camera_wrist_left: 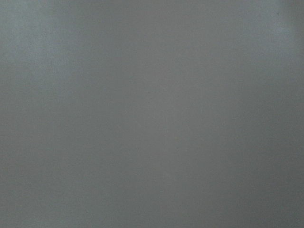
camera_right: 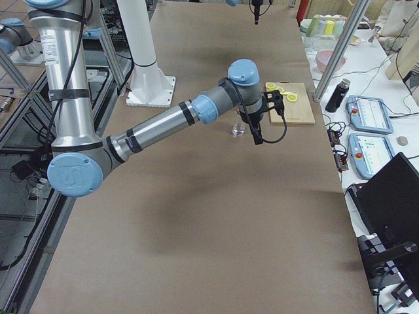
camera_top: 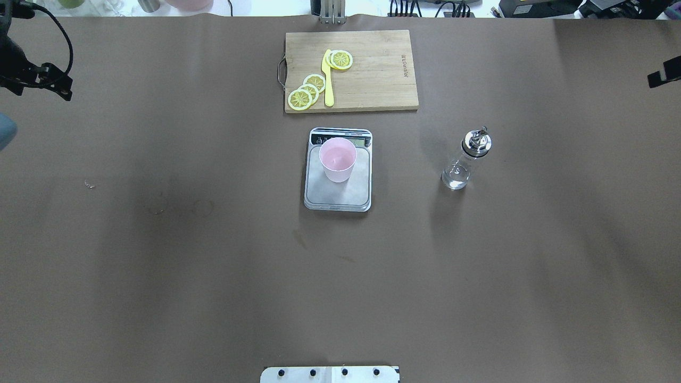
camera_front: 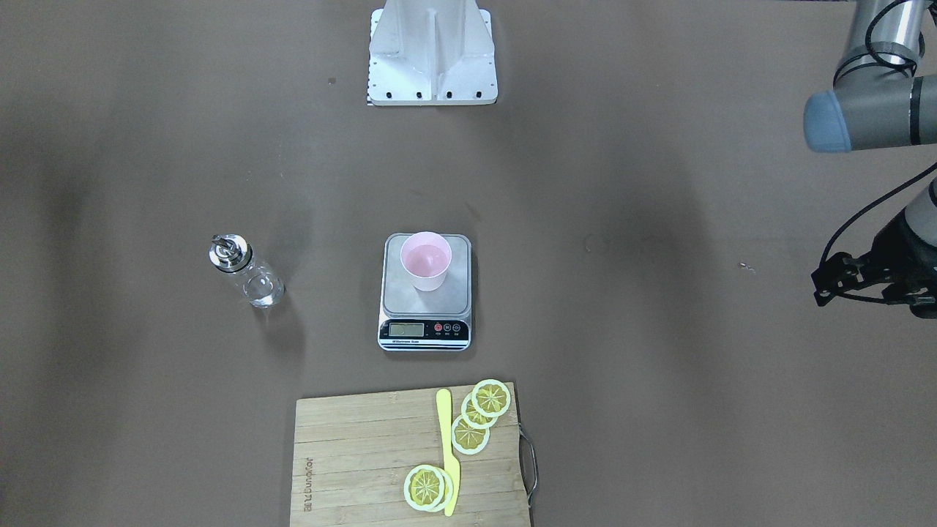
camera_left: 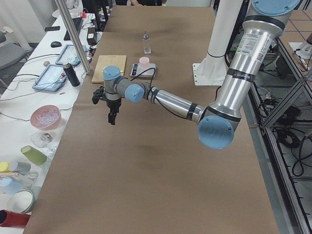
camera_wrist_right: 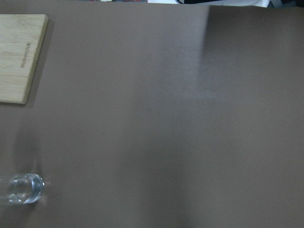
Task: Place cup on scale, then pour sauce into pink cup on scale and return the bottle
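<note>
The pale pink cup (camera_top: pixel 337 159) stands upright on the scale (camera_top: pixel 340 201) at the table's middle, near its display end. The clear glass bottle (camera_top: pixel 464 162) with a metal spout stands upright on the table to the scale's right, apart from it, with a little clear sauce at its bottom. My left gripper (camera_left: pixel 112 118) hangs above bare table far to the left. My right gripper (camera_right: pixel 256 136) hangs above the table's right part, to the right of the bottle. Neither holds anything; I cannot tell whether either is open or shut. The right wrist view shows the bottle's base (camera_wrist_right: pixel 23 188) and part of the cutting board.
A wooden cutting board (camera_top: pixel 383 80) with lemon slices (camera_top: pixel 306 91) and a yellow knife (camera_top: pixel 327 77) lies just beyond the scale. The robot's white base (camera_front: pixel 432 58) stands at the near edge. A bench with cups, bowls and tablets runs along the table's far edge.
</note>
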Controlling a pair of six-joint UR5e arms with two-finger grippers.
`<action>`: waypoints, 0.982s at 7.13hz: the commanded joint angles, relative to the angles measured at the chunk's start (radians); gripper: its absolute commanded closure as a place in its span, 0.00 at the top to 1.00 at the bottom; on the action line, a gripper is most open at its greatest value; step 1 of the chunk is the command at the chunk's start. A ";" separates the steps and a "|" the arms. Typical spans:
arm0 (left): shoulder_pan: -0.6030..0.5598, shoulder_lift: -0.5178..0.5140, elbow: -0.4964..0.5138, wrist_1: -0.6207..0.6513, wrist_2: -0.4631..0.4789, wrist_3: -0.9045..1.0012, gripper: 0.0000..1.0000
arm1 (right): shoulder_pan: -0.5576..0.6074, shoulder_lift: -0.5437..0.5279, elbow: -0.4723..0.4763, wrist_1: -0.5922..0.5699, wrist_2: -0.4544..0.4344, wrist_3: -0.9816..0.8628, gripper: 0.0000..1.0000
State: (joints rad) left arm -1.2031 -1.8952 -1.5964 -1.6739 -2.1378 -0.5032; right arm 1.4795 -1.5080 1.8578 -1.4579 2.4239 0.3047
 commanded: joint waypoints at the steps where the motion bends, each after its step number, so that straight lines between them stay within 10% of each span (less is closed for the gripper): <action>1: -0.021 0.014 -0.005 0.000 -0.001 0.002 0.98 | 0.041 -0.082 -0.098 -0.013 -0.079 -0.030 1.00; 4: -0.205 0.004 0.084 0.086 -0.166 0.148 0.98 | 0.001 0.027 -0.095 -0.376 -0.129 -0.045 1.00; 7: -0.300 0.092 0.105 0.185 -0.171 0.452 0.98 | -0.040 0.017 -0.106 -0.364 -0.126 -0.035 1.00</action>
State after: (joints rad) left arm -1.4672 -1.8564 -1.4926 -1.4995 -2.2997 -0.1470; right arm 1.4684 -1.4869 1.7537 -1.8207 2.2968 0.2604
